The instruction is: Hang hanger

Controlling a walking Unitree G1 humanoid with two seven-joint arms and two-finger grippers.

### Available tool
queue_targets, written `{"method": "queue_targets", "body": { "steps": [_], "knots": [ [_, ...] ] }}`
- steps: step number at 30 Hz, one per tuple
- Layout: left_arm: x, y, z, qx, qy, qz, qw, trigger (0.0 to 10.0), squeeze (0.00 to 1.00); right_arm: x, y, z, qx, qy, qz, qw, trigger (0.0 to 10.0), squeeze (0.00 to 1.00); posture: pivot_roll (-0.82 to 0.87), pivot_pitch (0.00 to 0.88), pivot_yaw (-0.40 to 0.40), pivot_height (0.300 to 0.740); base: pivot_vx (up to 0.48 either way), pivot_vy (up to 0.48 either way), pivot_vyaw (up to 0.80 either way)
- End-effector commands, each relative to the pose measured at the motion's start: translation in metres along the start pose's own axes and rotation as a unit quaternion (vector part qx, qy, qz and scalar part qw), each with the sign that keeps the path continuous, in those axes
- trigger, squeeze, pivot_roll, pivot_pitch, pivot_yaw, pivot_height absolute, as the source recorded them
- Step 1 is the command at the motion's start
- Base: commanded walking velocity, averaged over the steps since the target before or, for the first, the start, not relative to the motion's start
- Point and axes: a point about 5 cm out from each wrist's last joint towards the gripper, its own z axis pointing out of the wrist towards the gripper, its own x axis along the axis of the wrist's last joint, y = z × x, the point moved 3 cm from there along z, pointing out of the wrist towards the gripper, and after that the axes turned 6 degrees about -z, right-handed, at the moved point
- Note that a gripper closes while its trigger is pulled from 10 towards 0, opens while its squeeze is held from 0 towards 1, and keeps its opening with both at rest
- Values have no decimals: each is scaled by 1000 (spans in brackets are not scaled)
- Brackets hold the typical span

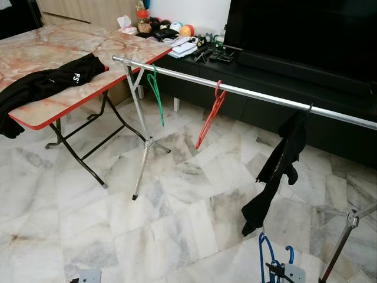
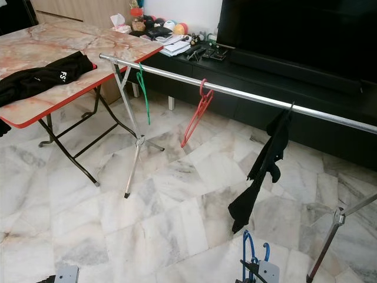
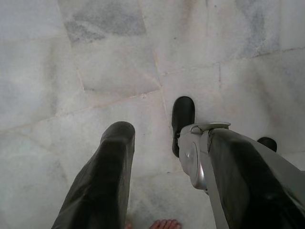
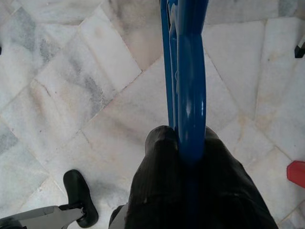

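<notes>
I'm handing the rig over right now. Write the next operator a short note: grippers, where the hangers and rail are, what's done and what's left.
Right gripper: shut on the blue hanger, held well above the floor, hook up.
Left gripper: open, holding nothing, hanging idle over the marble floor.
Rail: straight ahead, already carrying a green hanger, a red hanger and a black garment.
Another black garment lies on the folding table to the left.
Done: blue hanger is picked up.
Left: raise it and hook it over the rail; the gap between the red hanger and the black garment looks free.
</notes>
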Motion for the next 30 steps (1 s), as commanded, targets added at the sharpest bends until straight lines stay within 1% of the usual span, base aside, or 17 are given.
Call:
{"method": "queue_targets", "body": {
  "steps": [1, 30],
  "knots": [
    [-7, -2, -1, 7, -11, -2, 1000, 10000, 0, -4, -4, 0, 3, -7, 18, 1000, 10000, 0, 23, 114, -50, 740, 0, 0, -800],
    [-17, -6, -3, 5, -26, -1, 1000, 10000, 0, -8, -8, 0, 5, -14, 10, 1000, 10000, 0, 23, 128, -44, 740, 0, 0, -800]
  ]
}}
